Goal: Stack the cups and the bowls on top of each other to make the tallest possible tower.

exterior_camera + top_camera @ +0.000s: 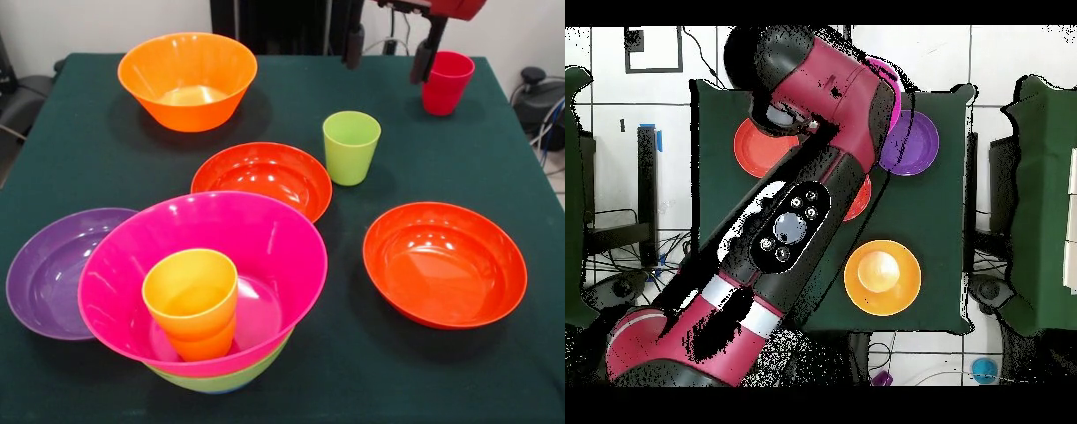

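1. Spread apart, the pincer [388, 53] hangs at the top of the front view with two dark fingers [354, 46] pointing down; nothing sits between them, and the right-hand finger is high above the table and much nearer the camera than the red cup [446, 81], only overlapping its left side in view.
2. That red cup stands upright on the green tablecloth [353, 353], well beyond the lime green cup [350, 147].
3. Landmark for the rest: the lime green cup, upright near the table's middle.
4. Just left of it and slightly nearer the camera lies a shallow red-orange bowl [262, 178].
5. Right of it and nearer the camera lies the second red-orange bowl [444, 263], apart from everything else.
6. Far left of it and farther back sits the deep orange bowl [187, 79], empty.
7. Well in front and left of it stands the tower [203, 291]: a magenta bowl [265, 247] nested in a lime-green bowl [225, 382], with a yellow-orange cup [192, 302] upright inside the magenta one.
8. A purple bowl [53, 269] lies touching the tower's left side, partly behind the magenta rim.
9. From overhead, the red and black arm [785, 220] crosses the table and hides most of it; the orange bowl [882, 277], purple bowl [913, 143] and one red-orange bowl [755, 150] show.
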